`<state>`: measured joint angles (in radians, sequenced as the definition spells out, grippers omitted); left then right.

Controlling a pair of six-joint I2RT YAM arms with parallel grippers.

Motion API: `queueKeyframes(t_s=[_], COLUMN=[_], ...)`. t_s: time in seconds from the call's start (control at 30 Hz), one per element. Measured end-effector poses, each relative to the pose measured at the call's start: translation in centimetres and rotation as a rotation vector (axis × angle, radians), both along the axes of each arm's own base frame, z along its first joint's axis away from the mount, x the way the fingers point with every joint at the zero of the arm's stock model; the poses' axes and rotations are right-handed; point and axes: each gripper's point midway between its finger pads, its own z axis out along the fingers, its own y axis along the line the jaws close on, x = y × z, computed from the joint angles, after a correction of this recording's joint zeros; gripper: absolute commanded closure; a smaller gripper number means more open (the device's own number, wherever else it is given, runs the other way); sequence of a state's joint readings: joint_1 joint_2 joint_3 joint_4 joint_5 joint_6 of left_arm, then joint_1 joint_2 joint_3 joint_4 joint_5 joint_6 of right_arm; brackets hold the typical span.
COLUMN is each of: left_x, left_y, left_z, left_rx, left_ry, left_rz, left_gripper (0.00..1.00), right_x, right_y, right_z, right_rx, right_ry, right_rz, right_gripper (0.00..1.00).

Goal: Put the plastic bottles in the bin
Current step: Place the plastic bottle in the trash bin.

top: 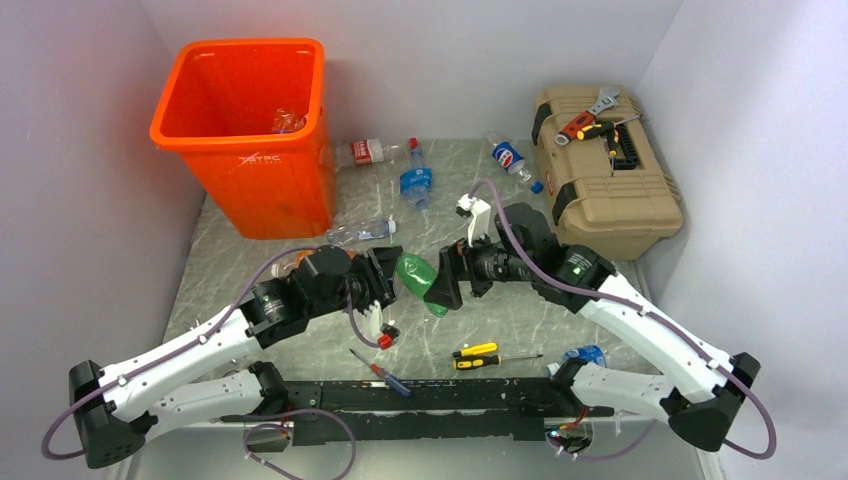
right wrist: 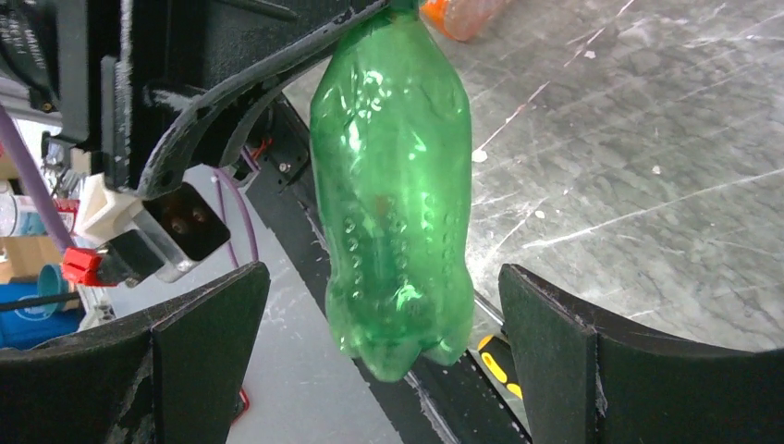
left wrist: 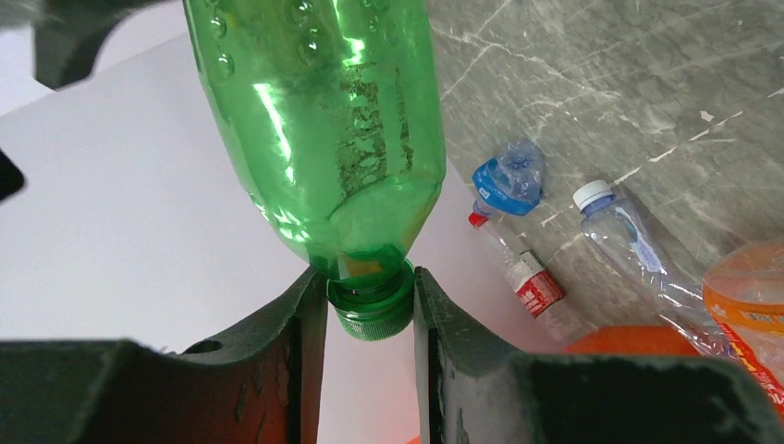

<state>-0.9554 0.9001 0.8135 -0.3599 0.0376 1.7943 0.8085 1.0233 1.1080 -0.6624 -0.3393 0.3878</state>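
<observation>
Left wrist view: left end effector (left wrist: 368,294) clamped on the ribbed cap (left wrist: 372,319) of a translucent green bottle (left wrist: 324,120) above the veined grey surface (left wrist: 601,74); right wrist view: right end effector (right wrist: 384,347) spread wide around its lobed base.

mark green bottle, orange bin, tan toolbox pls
green bottle (left wrist: 324,120), left wrist view, on its body.
orange bin (top: 265,190), top external view, on its front wall.
tan toolbox (top: 620,200), top external view, on a bare part of its lid.
</observation>
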Motion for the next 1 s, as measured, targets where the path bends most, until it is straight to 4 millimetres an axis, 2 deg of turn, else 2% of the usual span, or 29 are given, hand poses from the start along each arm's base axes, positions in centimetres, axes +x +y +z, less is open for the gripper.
queueKeyframes(t_s=[0.23, 0.37, 0.47, 0.5, 0.57, 0.6, 0.63, 0.77, 0.83, 0.93, 1.0], left_x=[-0.6, -0.7, -0.6, -0.6, -0.6, -0.6, -0.6, -0.2, 0.1, 0.4, 0.6], left_y=[-0.2, -0.1, 0.0, 0.0, 0.1, 0.1, 0.1, -0.1, 0.0, 0.3, 0.1], left_z=[0.1, 0.1, -0.1, -0.1, -0.1, -0.1, -0.1, 0.9, 1.9, 3.7, 5.7], left_rx=[0.008, 0.012, 0.020, 0.020, 0.020, 0.018, 0.009, -0.100, -0.195, -0.381, -0.561], left_ry=[-0.011, -0.009, -0.006, -0.007, -0.006, -0.004, 0.004, 0.068, 0.125, 0.285, 0.443], left_rz=[-0.030, -0.031, -0.025, -0.023, -0.020, -0.018, -0.013, 0.046, 0.103, 0.218, 0.306], left_gripper=[1.00, 1.00, 1.00, 0.95, 0.64, 0.17, 0.03, 0.00, 0.00, 0.00, 0.01], right_x=[0.4, 0.4, 0.1, 0.0, 0.0, 0.0, 0.0, 0.5, 0.9, 1.2, 1.4], right_y=[1.3, 1.8, 2.1, 2.1, 2.2, 2.2, 2.1, 1.0, -0.5, -2.7, -4.0], right_z=[-3.0, -4.6, -4.9, -4.9, -4.8, -4.8, -4.7, -3.4, -1.8, 0.8, 1.9], right_rx=[-0.043, -0.073, -0.070, -0.066, -0.062, -0.060, -0.058, -0.031, 0.019, 0.124, 0.205], right_ry=[0.061, 0.104, 0.115, 0.116, 0.116, 0.112, 0.109, 0.023, -0.087, -0.250, -0.347], right_rz=[0.044, 0.060, 0.084, 0.088, 0.088, 0.088, 0.087, 0.033, -0.037, -0.136, -0.199], right_gripper=[0.16, 0.40, 0.53, 0.56, 0.61, 0.63, 0.64, 0.68, 0.69, 0.69, 0.69])
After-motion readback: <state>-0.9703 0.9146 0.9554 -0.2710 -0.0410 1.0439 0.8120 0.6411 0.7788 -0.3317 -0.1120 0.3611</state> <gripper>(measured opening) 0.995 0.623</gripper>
